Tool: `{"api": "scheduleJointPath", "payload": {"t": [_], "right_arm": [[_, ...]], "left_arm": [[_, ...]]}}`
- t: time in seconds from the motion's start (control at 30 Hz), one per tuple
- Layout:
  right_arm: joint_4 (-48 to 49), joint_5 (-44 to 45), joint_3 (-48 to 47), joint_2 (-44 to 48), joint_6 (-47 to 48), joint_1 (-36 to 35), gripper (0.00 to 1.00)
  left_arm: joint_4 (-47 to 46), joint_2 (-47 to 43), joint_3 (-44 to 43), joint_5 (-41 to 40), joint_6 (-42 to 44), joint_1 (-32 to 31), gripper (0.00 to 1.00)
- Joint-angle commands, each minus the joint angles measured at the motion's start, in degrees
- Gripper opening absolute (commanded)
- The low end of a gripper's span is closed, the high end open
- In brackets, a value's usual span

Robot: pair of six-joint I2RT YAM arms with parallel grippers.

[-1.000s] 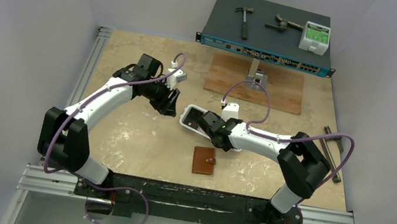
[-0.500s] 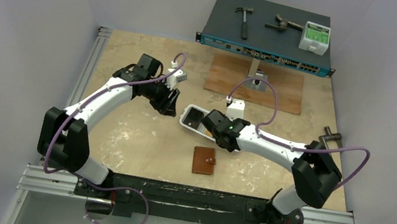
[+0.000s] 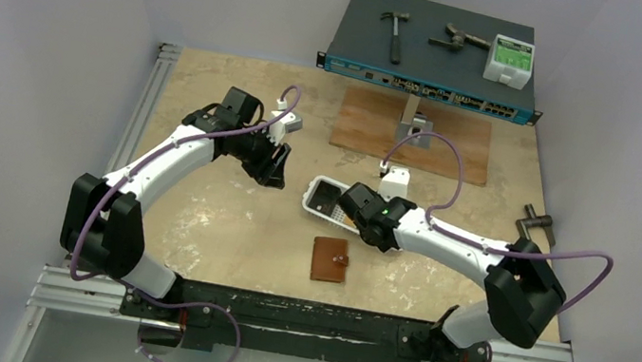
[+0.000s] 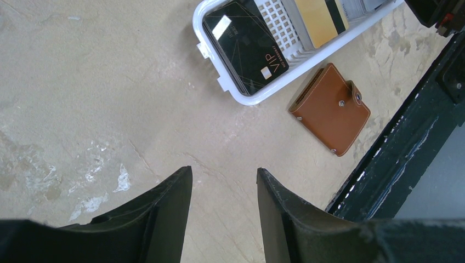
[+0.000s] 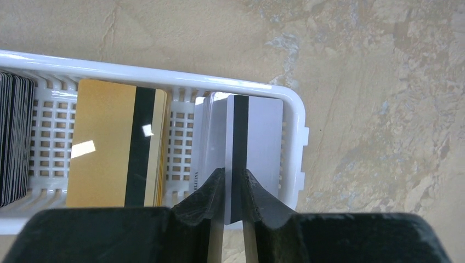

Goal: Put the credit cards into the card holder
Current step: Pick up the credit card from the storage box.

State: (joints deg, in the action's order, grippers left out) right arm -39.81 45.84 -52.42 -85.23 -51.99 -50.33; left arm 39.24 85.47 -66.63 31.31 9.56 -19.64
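Tabletop: beige, mottled, with whitish scuffs.

Tray: white, lattice floor.

Cards in the tray:
- black card: fine gold lines, pale "VIP" lettering
- gold card: black stripe
- silver-grey card: black stripe
- dark stack: black with thin grey edges

Card holder: tan-brown leather, paler stitching along the edges, silvery studs.

Left gripper and right gripper: both black.

Left arm and right arm: white links, black joints, purple cabling.

Board: reddish-brown wood grain.

Rack unit: dark grey top, teal-blue front.

Small box on it: white with a green label.
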Motion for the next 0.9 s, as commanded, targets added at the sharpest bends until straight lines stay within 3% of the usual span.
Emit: {"api": "scheduleJointPath", "payload": {"t": [0.0,0.63,0.73,0.87], "right_arm": [[-4.7,3.5,0.5,2.4,-2.0,0.4,0.14],[-10.8,2.9,0.3,3.4,-5.2,0.5,0.19],[-10.9,2.8,0.3,3.1,-5.1,0.7,0.16],[-11.5,2.8,0.2,3.0,-5.7,1.0,0.05]], "left_arm": [[-0.1,-1.6,0.2,0.9,0.1,0.0,0.46],[-0.4,-2.4,0.2,1.7,-0.6,0.0,0.46],[-0.2,-2.8,0.3,1.9,-0.6,0.0,0.46],[-0.1,-3.1,0.4,2.0,-0.6,0.0,0.46]]}}
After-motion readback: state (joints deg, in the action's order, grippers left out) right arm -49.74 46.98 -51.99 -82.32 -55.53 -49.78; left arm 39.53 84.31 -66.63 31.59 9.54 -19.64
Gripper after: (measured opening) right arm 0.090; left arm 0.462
